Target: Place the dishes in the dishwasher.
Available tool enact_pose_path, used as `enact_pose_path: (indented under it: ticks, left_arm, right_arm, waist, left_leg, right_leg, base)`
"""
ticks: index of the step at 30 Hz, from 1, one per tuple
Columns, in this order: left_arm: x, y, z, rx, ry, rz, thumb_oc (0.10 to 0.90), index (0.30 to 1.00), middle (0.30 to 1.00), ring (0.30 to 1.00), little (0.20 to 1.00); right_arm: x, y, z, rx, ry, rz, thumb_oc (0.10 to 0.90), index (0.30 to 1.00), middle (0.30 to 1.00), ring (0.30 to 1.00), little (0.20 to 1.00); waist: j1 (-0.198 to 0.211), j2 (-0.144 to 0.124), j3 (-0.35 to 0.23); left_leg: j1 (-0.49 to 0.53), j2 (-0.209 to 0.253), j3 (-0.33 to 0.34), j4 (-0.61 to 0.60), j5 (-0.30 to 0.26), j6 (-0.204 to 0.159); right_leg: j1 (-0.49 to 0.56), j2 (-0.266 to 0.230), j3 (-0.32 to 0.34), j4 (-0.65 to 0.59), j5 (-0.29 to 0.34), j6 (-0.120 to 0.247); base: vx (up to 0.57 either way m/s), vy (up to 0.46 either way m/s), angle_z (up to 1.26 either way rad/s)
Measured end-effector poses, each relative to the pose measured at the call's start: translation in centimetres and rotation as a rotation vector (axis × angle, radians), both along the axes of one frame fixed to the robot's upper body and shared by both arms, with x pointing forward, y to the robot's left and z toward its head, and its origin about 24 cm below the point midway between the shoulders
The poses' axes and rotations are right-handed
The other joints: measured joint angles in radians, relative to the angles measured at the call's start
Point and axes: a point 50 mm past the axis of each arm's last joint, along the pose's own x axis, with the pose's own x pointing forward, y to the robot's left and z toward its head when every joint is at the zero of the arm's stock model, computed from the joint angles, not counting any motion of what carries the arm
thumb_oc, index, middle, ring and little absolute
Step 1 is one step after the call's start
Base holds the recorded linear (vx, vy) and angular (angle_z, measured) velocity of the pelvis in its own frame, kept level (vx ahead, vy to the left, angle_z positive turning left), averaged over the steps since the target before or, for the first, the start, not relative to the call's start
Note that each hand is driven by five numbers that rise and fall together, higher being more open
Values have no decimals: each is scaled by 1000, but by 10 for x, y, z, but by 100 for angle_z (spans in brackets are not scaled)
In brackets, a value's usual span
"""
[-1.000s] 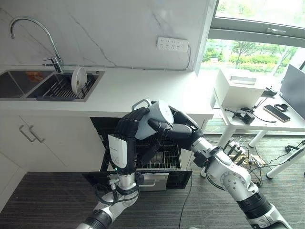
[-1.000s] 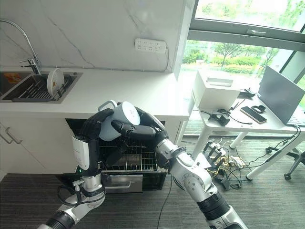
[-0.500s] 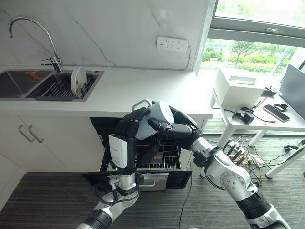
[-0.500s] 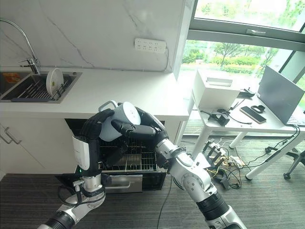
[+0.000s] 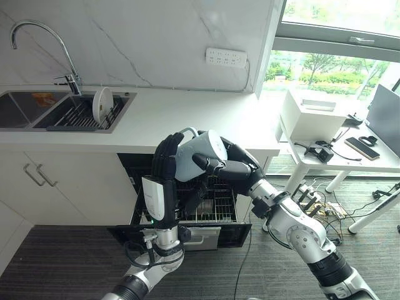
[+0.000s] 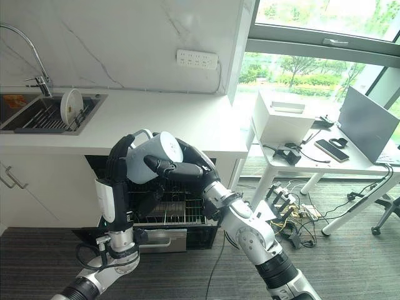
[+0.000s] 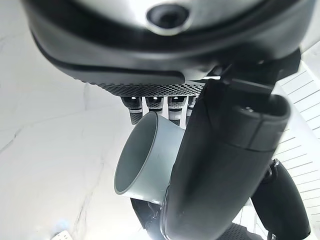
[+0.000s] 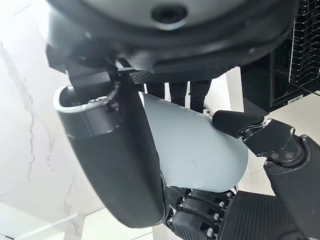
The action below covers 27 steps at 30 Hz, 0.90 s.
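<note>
I see the open dishwasher (image 5: 187, 215) with its rack straight below, at 6 o'clock from the mug (image 5: 201, 155). My right hand (image 5: 222, 164) is curled round the mug (mouth tipped toward 8 o'clock); my left hand (image 5: 164, 164) rests straight-fingered against its side.

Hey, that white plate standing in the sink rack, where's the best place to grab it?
Probably by its upper rim, coming down from above. The plate stands on edge in the sink rack, so its top edge is free while the rack holds its lower part.
</note>
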Motion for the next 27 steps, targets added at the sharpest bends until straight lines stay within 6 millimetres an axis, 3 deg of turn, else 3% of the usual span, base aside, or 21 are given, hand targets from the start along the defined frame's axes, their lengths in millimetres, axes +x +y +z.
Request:
enact_pose_path:
  ticks: [16,23,27]
  left_arm:
    - [0,-5,14,-14,-3,-98,800,900,900,900,900]
    - [-7,8,17,-44,10,-117,800,900,900,900,900]
    - [-13,34,11,-22,42,-15,800,900,900,900,900]
  right_arm:
    - [2,-5,3,-16,-35,-43,400,300,300,300,300]
    - [4,-16,3,-7,-33,-96,400,300,300,300,300]
    - [7,-37,5,16,-43,-197,400,300,300,300,300]
  waist:
    - [20,3,2]
    - [24,14,13]
    - [24,28,28]
  left_leg:
    - [0,-1,-4,-12,0,0]
    - [1,-5,-11,-16,-4,6]
    - [3,-8,-20,-16,-6,10]
  right_leg:
    - [3,0,-5,-11,0,0]
    - [15,0,-9,-28,0,1]
    - [24,-1,-11,-35,-1,1]
  base:
    - [0,0,0]
    - [-9,4,4]
    - [-7,13,6]
